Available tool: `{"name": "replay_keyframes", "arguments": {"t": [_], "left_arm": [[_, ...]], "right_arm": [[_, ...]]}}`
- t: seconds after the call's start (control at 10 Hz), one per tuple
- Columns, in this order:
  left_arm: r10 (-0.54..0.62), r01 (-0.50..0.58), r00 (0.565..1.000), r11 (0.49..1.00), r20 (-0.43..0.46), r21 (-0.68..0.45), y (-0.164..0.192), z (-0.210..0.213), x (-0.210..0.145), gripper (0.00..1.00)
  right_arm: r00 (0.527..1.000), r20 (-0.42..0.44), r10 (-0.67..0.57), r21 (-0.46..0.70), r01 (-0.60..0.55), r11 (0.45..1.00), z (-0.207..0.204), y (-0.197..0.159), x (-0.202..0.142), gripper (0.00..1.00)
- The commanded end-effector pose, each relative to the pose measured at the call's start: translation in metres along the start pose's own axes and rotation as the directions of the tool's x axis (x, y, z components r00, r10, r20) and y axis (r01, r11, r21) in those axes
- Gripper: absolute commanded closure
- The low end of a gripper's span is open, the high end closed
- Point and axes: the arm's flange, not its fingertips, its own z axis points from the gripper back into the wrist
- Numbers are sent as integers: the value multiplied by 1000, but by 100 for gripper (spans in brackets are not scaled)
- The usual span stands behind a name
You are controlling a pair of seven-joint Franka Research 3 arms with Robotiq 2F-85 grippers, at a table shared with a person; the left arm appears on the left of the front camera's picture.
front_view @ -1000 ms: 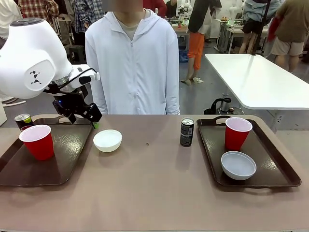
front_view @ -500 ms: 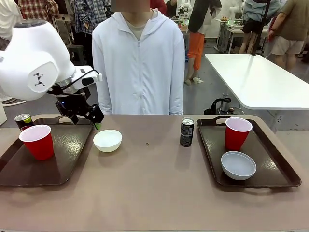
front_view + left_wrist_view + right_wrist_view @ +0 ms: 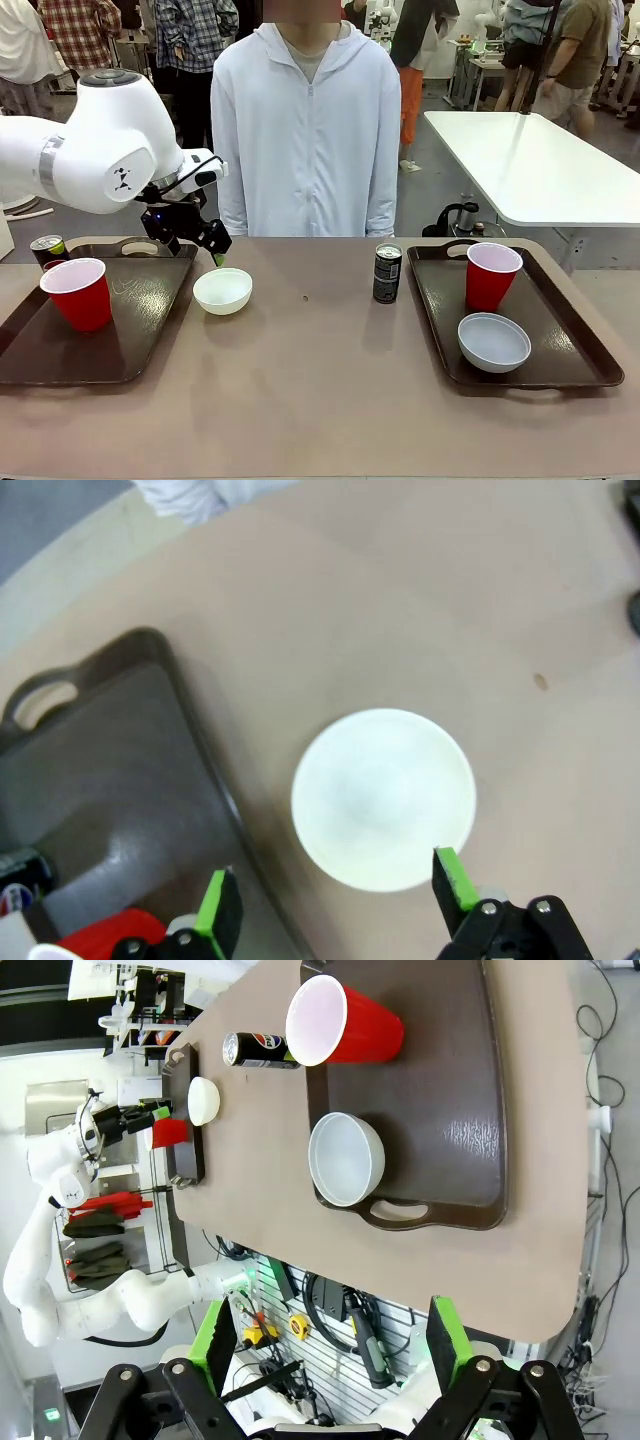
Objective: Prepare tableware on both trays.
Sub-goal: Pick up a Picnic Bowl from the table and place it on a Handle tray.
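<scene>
Small white round bowl (image 3: 222, 290) sits on the bare tabletop, just beside the right rim of the left dark brown rectangular plastic tray (image 3: 140, 300), not on it; that tray carries a red plastic cup (image 3: 77, 293) and a small dark drink can (image 3: 46, 248) at its far left corner.

Left gripper (image 3: 212, 250) hangs just above and beyond the bowl's far rim, jaws spread, holding nothing; in the left wrist view the bowl (image 3: 383, 798) lies straight ahead of the gripper (image 3: 337, 900), set off toward one green pad, which overlaps its rim; the tray's wall (image 3: 200, 760) runs near the other pad. Bowl is round, so no long axis; a rim pinch looks likely. Left arm is much the nearer.

Right gripper (image 3: 330, 1338) spread too, well apart from the table.

Hard to judge: height over the bowl; wrist picture is smeared; left can partly hidden behind the cup.
</scene>
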Motion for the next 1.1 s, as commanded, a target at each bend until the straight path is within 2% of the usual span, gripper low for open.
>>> {"name": "replay_keyframes", "arguments": {"t": [0.0, 0.3, 0.7, 0.8, 0.9, 1.0], "left_arm": [[61, -60, 998, 996, -16, 63, -1, -16, 20, 0], [57, -53, 996, 997, -66, 51, 0, -39, 35, 0], [64, -56, 989, 997, -135, 61, -1, -65, 37, 0], [54, -48, 989, 998, -141, 52, -1, -70, 35, 35], [52, -45, 987, 998, -152, 50, 0, -73, 34, 55], [55, -46, 985, 997, -164, 58, 1, -76, 33, 90]], "right_arm": [[1000, -1, 1, 0, -1, 1000, 1, 1, 1, 1], [1000, -1, 1, 0, -1, 1000, 1, 1, 1, 1], [1000, -1, 1, 0, -1, 1000, 1, 1, 1, 1], [1000, -1, 1, 0, -1, 1000, 1, 1, 1, 1], [1000, -1, 1, 0, -1, 1000, 1, 1, 1, 1], [1000, -1, 1, 0, -1, 1000, 1, 1, 1, 1]]}}
